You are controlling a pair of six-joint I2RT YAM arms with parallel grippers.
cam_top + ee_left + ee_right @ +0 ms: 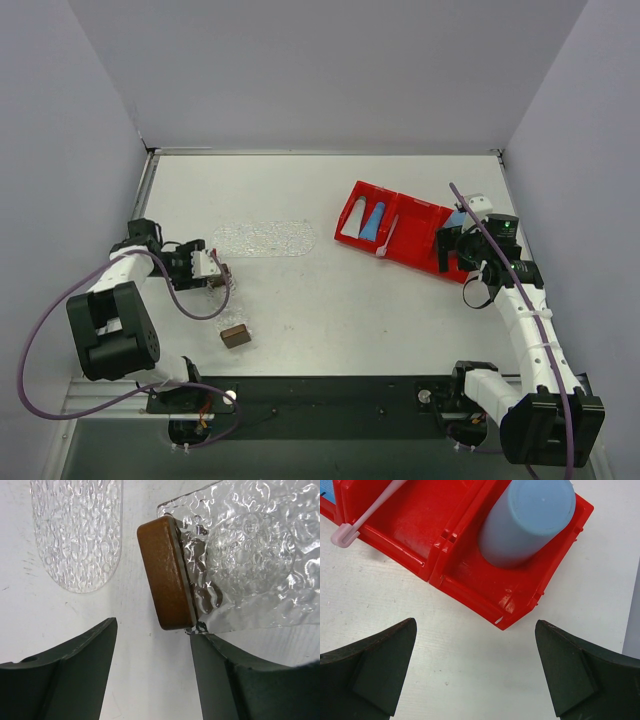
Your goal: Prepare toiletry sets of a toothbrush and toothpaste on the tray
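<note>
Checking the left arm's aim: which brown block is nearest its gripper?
The block against the clear bumpy tray edge, just ahead of the left gripper. The other block is at the other end of the same tray, farther off.

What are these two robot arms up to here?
Two robot arms are meant to put together toothbrush-and-toothpaste sets. The left gripper, jaws apart, is at the end of the clear bumpy tray, by its brown block. The right gripper, wide open, faces the red bin, which holds the toothbrush, a blue cup and two toothpaste tubes. None of these is on the tray yet.
</note>
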